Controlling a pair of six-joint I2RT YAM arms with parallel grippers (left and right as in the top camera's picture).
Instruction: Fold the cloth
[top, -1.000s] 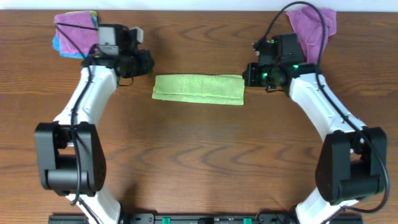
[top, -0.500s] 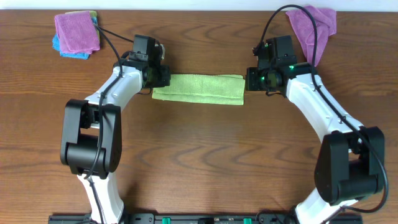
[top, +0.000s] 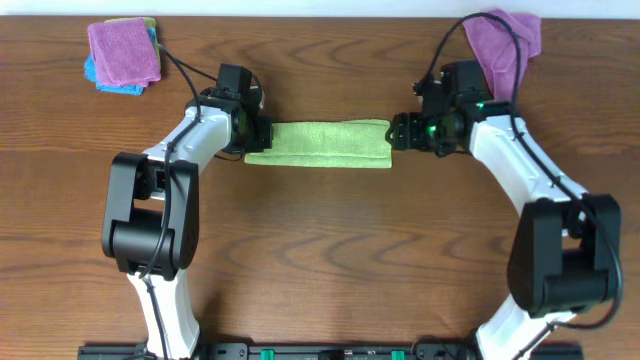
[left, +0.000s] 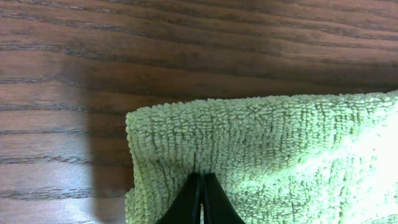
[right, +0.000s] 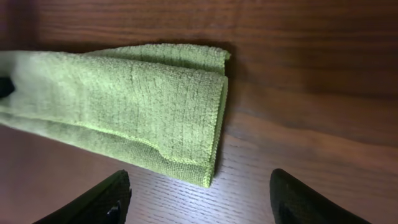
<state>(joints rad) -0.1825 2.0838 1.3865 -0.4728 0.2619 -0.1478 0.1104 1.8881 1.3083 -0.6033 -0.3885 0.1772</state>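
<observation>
My right gripper (right: 199, 186) has just opened wide and is coming down toward the right end of the cloth (top: 320, 144), a folded strip lying on the table (top: 320, 260), while my left gripper (left: 200, 194) has arrived fully closed, tips on its left end, so I judge the next fold is starting.

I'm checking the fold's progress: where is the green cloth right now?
Overhead, the cloth lies as a folded strip, upper middle of the table, between the left gripper and the right gripper.
</observation>
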